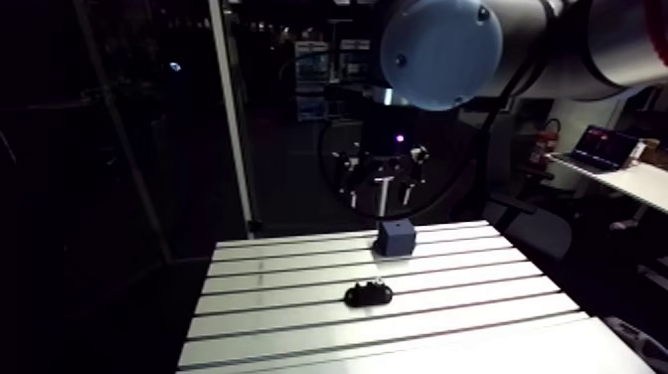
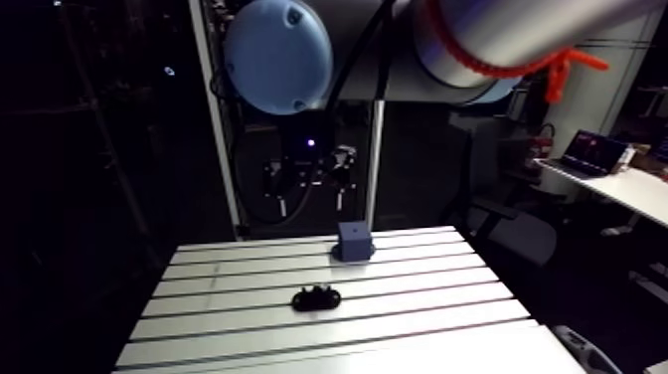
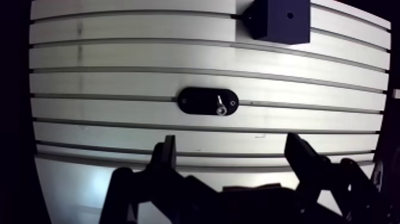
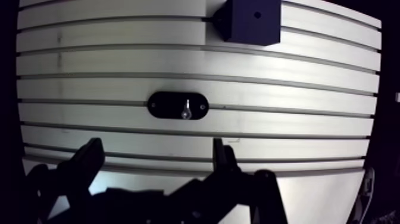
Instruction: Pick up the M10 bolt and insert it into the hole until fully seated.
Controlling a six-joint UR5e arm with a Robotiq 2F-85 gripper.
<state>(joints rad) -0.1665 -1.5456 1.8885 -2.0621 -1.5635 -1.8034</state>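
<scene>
A robotics lab or test workshop: a slotted aluminium table (image 1: 278, 288) of T-slot profiles fills the lower half of the arm view, and the light-blue joint cap (image 1: 440, 45) of an industrial robot arm (image 1: 606, 45) looms at the upper right.

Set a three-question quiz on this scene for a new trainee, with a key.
1. Fill in: the hole is in the ____ face of the dark blue block.
2. The bolt lies: A) in the black oval holder; B) in the hole; C) on top of the block.
3. True or false: the gripper is shut on the bolt.
Key: 1 top; 2 A; 3 false. Its fingers are open, with nothing between them.
</scene>
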